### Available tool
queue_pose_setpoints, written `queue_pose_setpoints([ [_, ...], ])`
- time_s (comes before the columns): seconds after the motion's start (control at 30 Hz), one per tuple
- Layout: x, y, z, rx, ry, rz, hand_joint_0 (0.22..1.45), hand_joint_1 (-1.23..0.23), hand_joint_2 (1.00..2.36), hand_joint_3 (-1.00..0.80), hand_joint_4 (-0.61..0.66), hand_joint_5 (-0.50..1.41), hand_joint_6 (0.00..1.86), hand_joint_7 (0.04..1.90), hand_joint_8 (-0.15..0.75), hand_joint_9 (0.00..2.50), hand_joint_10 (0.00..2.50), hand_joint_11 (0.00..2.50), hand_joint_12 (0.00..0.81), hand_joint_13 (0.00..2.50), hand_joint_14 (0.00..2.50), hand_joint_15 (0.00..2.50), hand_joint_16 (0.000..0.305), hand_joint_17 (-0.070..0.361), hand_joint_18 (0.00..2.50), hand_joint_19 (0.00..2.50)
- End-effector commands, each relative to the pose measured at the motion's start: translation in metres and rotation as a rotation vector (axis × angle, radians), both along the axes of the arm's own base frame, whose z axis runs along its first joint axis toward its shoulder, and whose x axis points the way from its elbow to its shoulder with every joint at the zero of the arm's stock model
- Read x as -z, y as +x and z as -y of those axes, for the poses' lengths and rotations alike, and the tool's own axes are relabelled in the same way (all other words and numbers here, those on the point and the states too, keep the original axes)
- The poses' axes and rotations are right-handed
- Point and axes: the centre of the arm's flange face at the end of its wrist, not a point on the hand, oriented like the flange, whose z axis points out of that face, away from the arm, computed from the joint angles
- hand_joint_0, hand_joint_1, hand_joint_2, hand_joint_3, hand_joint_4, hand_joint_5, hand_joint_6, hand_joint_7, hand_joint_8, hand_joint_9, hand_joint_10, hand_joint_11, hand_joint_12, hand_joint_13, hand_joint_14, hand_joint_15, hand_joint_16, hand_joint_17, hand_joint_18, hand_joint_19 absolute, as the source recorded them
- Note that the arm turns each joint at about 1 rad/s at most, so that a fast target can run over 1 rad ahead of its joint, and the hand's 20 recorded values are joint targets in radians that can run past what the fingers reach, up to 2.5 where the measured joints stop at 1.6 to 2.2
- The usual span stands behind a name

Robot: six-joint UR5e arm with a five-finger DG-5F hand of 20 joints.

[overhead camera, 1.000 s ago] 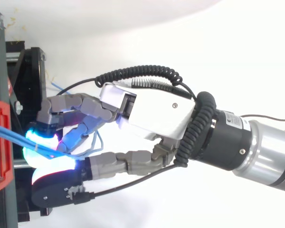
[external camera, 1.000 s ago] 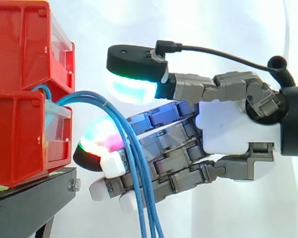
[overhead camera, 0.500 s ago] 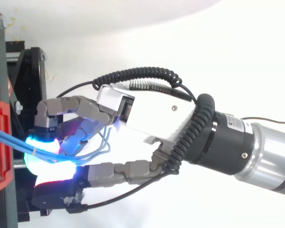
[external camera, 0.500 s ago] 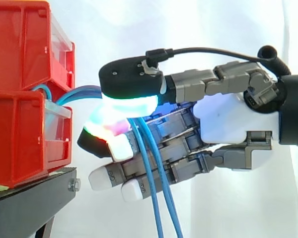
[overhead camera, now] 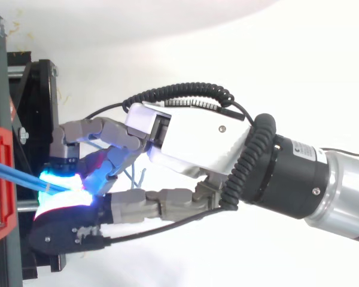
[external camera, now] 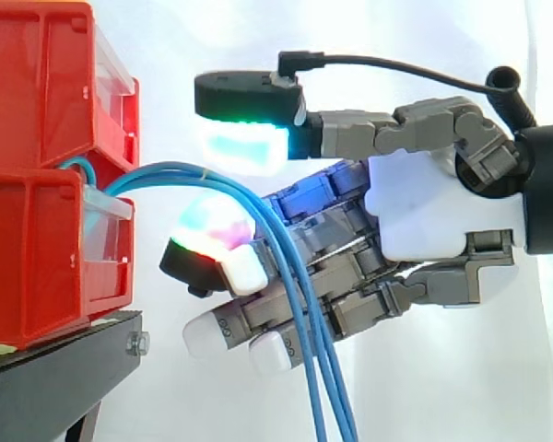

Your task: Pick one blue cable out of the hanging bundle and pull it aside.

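Several blue cables (external camera: pixel 284 267) arc from red bins (external camera: pixel 37 184) across the fingers (external camera: pixel 223 327).

Red bins (external camera: pixel 32 258): two, one stacked on the other. Black stand (external camera: pixel 55 368): one, beneath them. Blue cables (external camera: pixel 180 171): three countable in the hanging stretch seen from the side; strands overlap near the bins, so total uncertain. Hand (external camera: pixel 433 216): one. White curtain (external camera: pixel 396 28): one.
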Motion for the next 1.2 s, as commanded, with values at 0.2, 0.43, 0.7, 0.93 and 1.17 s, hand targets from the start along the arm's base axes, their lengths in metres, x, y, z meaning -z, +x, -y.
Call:
queue_pose_setpoints([
  [0.2,-0.01,-0.004,0.003,0.001,0.005,-0.02,0.55,-0.69,1.02,0.09,0.32,-0.11,0.88,1.53,0.433,1.06,0.01,0.46,0.513,0.79,0.01,0.31,0.07,0.157,0.85,0.46],
  [0.43,-0.01,-0.005,0.003,0.001,0.006,-0.022,0.61,-0.81,1.03,0.13,0.2,-0.14,0.9,1.63,0.379,0.97,0.02,0.48,0.455,0.74,0.01,0.33,0.06,0.134,0.77,0.48],
  [0.7,-0.019,-0.009,0.006,0.003,0.003,-0.034,0.77,-0.94,1.02,-0.28,0.26,-0.15,0.9,1.66,0.336,0.91,0.01,0.5,0.419,0.69,0.01,0.32,0.055,0.123,0.69,0.45],
  [0.93,-0.023,-0.015,0.007,0.003,-0.002,-0.062,0.77,-0.95,1.0,-0.5,0.26,-0.14,0.91,1.62,0.324,0.95,0.01,0.51,0.408,0.72,0.01,0.31,0.053,0.119,0.73,0.41],
  [1.17,-0.023,-0.016,0.007,0.003,0.015,-0.066,0.46,-0.75,1.0,-0.5,0.3,-0.11,0.89,1.48,0.385,1.04,0.01,0.51,0.471,0.77,0.01,0.34,0.062,0.14,0.79,0.48],
])
